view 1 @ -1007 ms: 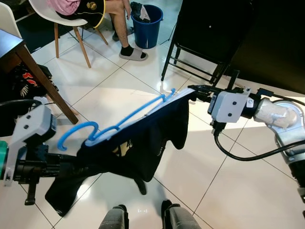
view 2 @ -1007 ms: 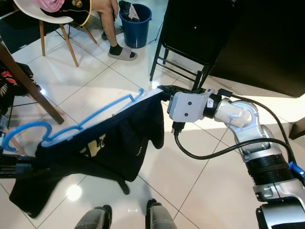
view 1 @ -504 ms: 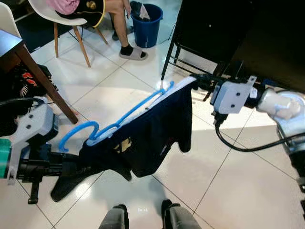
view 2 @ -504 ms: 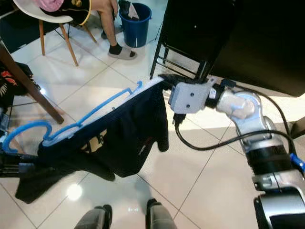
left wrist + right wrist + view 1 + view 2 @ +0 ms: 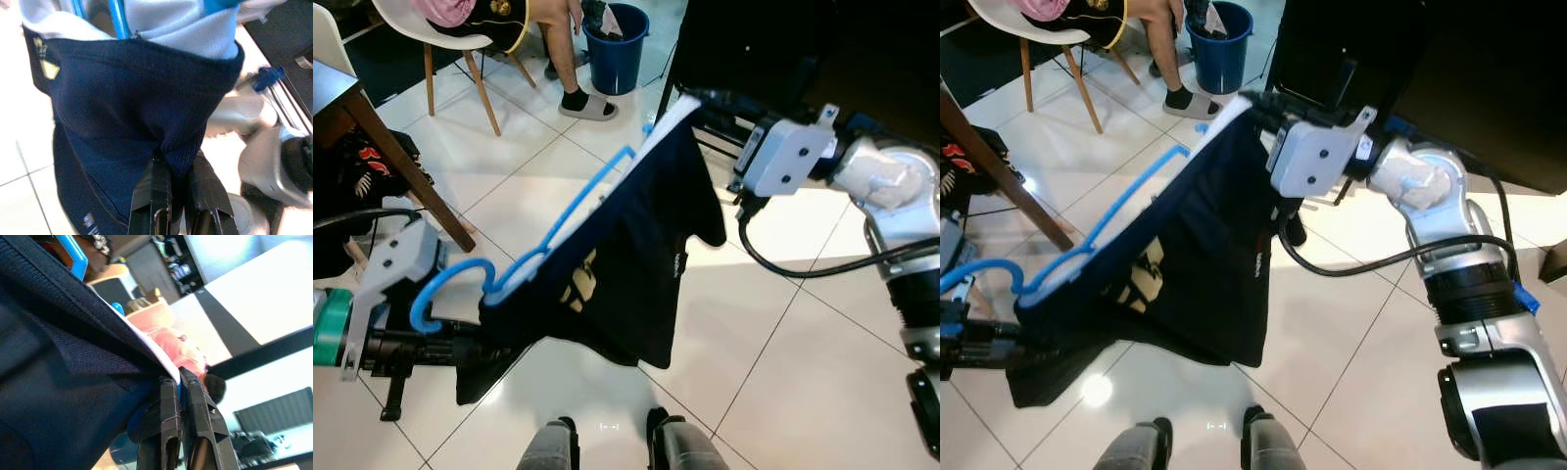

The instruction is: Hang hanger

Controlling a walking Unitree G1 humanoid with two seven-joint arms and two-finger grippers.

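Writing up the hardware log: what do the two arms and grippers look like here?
Right arm: silver segments, black joint rings, white boxy wrist housing, looping black cable. Right gripper: two long black fingers. Left arm: white-grey housing, green part, black cable. Left gripper: black fingers.

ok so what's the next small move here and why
Probably raise the left pincer to level the blue hanger. The right pincer holds the dark shirt much higher, so the hanger slopes steeply and its hook sits low near the left pincer.
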